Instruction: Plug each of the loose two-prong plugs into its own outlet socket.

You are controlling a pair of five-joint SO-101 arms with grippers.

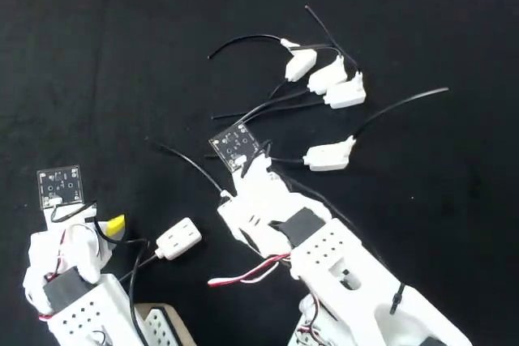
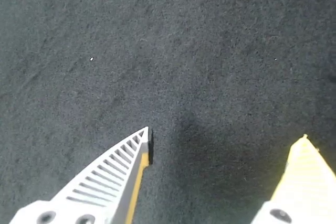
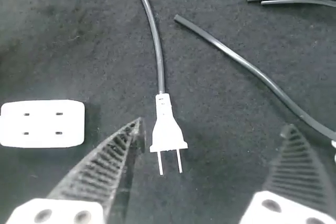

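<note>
Across the black table [image 1: 97,79], seen from above, my left arm [image 1: 73,293] is sitting at the near left corner. My right arm [image 1: 332,257] is resting farther in, toward the middle, its tip lying over the end of a loose black cable [image 1: 190,166]. A white socket block [image 1: 178,238] is lying between the two arms, with no plug in it. Farther off, four more white pieces [image 1: 328,155] with black cords are lying scattered, and each of them is a plug already seated in a socket. From the left wrist, my left gripper [image 2: 225,132] is hanging over bare black cloth, its fingers spread wide with nothing between them. From the right wrist, my right gripper [image 3: 212,125] is likewise released, its two fingers standing apart on either side of a white two-prong plug [image 3: 168,139]. The plug is lying flat on the cloth, prongs pointing toward the wrist and cable running away. One finger is sitting just beside the plug body, and neither seems to be touching it. The socket block is lying near the plug, beyond that finger, its four slots showing empty. I am judging that the task is near its end: only this plug is still loose, the grasp is not yet made, and the carrying, aligning and pushing in are all left to do.
</note>
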